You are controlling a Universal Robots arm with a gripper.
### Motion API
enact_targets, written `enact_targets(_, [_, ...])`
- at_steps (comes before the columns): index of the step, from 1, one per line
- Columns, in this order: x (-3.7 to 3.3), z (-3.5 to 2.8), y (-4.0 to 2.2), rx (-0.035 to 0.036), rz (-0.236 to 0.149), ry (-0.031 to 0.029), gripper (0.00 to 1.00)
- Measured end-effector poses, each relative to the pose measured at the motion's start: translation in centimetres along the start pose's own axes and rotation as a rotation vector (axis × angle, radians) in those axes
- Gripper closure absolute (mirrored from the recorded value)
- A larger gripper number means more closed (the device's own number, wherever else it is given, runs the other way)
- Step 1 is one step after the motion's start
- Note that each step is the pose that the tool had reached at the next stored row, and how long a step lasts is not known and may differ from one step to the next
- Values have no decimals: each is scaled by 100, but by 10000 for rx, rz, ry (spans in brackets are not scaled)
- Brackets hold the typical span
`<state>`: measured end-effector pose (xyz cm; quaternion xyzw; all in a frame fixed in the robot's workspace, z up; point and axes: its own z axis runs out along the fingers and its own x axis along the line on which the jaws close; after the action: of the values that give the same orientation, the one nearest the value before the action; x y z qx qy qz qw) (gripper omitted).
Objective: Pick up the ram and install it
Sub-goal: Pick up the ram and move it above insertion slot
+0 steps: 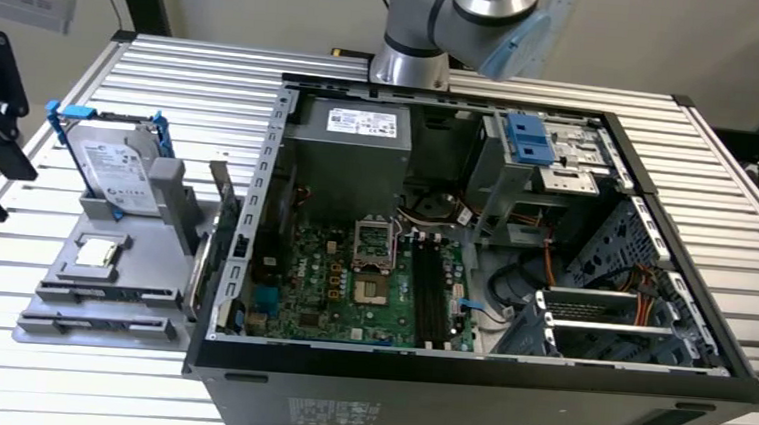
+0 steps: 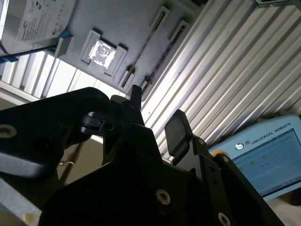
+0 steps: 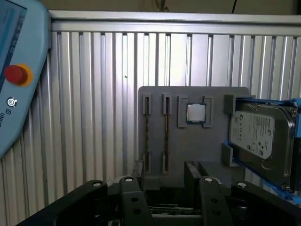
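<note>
The ram (image 3: 146, 136) appears as a thin stick seen edge-on, standing in a long slot of the grey fixture (image 3: 197, 146). It also shows in the second wrist view (image 2: 149, 40) and in the exterior view as a dark strip (image 1: 113, 295) at the fixture's near end. A second thin strip (image 3: 166, 136) fills the neighbouring slot. My gripper (image 3: 163, 165) is open with nothing between its black fingers (image 3: 190, 172), and it is apart from the fixture. In the exterior view the gripper (image 1: 13, 195) hangs at the far left, beside the fixture. The second wrist view also shows the gripper (image 2: 155, 104).
The fixture also carries a silver hard drive (image 1: 122, 169) in blue brackets and a small square CPU chip (image 3: 196, 113). An open computer case (image 1: 475, 380) with a green motherboard (image 1: 347, 290) and black slots (image 1: 430, 296) lies on the exterior view's right. A teach pendant (image 3: 19, 70) lies on the ribbed table.
</note>
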<state>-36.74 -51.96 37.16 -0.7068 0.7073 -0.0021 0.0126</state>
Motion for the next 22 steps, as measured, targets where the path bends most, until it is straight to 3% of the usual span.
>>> enact_targets(12, [1, 59, 1, 1, 52, -1, 0])
enact_targets(22, [3, 171, 3, 0, 79, 1, 0])
